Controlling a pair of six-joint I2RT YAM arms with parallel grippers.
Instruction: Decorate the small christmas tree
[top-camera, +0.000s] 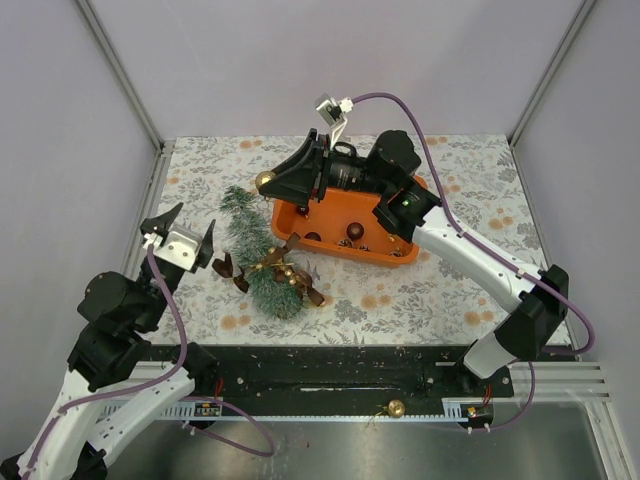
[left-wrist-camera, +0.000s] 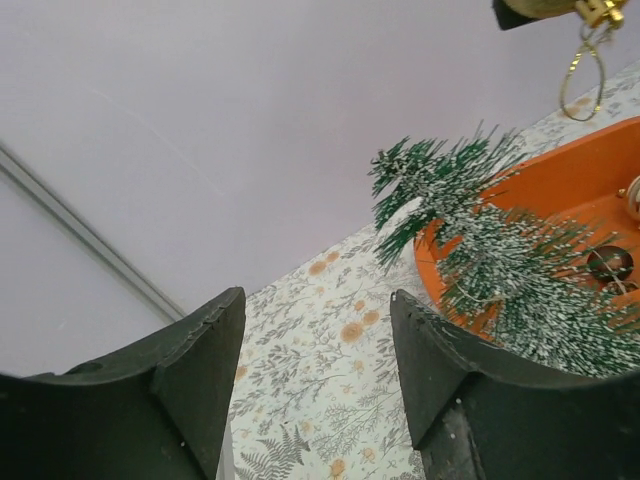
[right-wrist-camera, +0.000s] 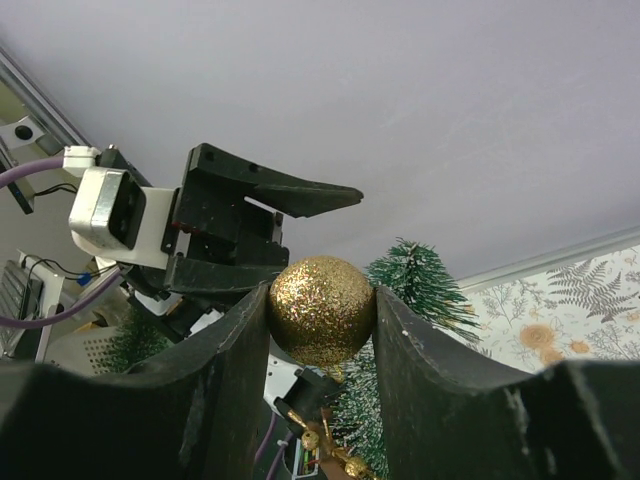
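The small christmas tree (top-camera: 258, 252) stands upright on the floral cloth, left of the orange tray (top-camera: 330, 222), with gold ornaments and brown ribbon on its wide end. It shows in the left wrist view (left-wrist-camera: 500, 270) and the right wrist view (right-wrist-camera: 415, 290). My right gripper (top-camera: 272, 183) is shut on a gold glitter bauble (right-wrist-camera: 321, 310), held above the tray's left end near the tree's tip. My left gripper (top-camera: 180, 235) is open and empty, just left of the tree; its fingers (left-wrist-camera: 200, 370) frame bare cloth.
The tray holds dark red and gold baubles (top-camera: 352, 234). A loose gold bauble (top-camera: 396, 408) lies on the black base rail at the near edge. White walls and metal posts enclose the table on three sides.
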